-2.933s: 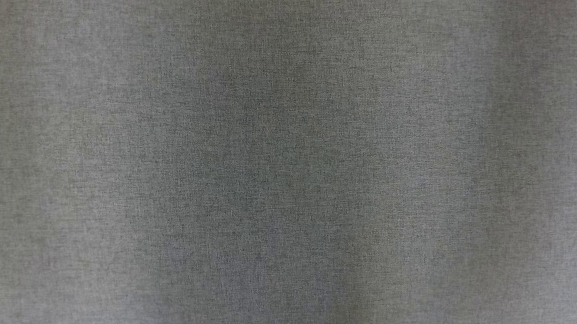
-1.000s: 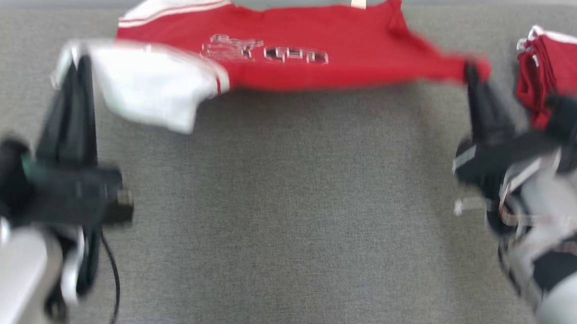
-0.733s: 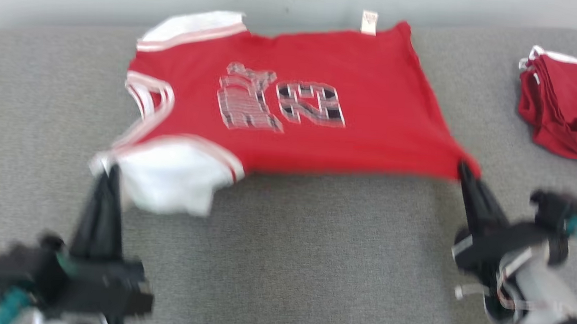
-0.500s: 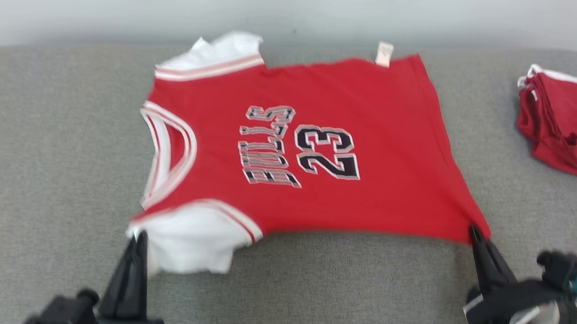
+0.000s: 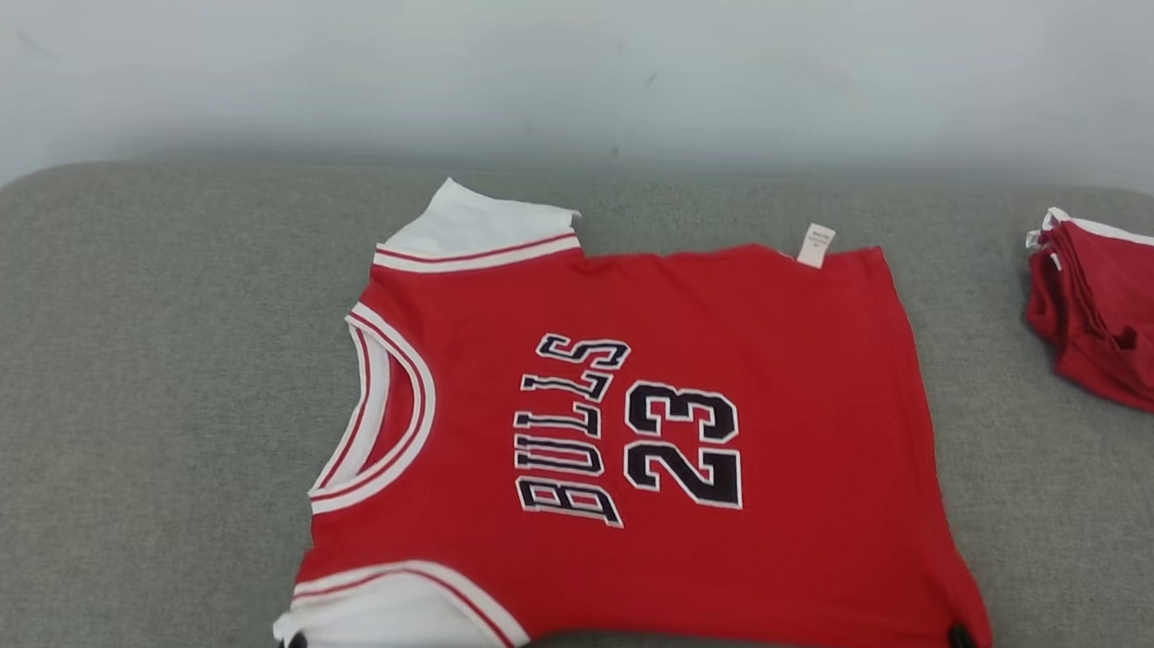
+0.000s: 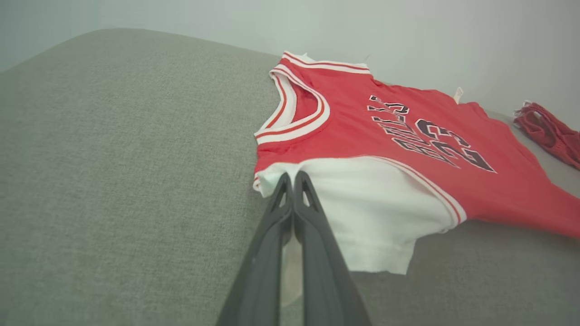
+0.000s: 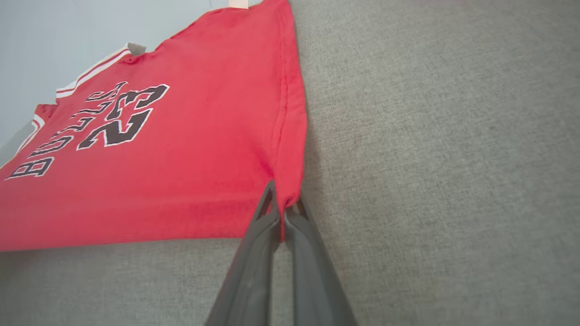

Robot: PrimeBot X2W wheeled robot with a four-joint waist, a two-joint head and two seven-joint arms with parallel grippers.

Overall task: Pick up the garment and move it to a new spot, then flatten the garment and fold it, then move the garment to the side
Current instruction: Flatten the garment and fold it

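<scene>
Left end effector (image 6: 292,181), its two long dark tapered fingers pressed together, clamps the near white sleeve of the garment (image 5: 809,458). The right end effector (image 7: 283,203) is clenched likewise on the near red hem corner. Both reach in low from the near edge. The garment, a red knit jersey with white striped trim and black lettering, lies spread nearly flat in the middle of the grey, coarse-woven tabletop (image 5: 132,387), neck to the left. Farther right sits a pile of folded red cloth (image 5: 1128,318); behind is a pale wall (image 5: 553,62).
</scene>
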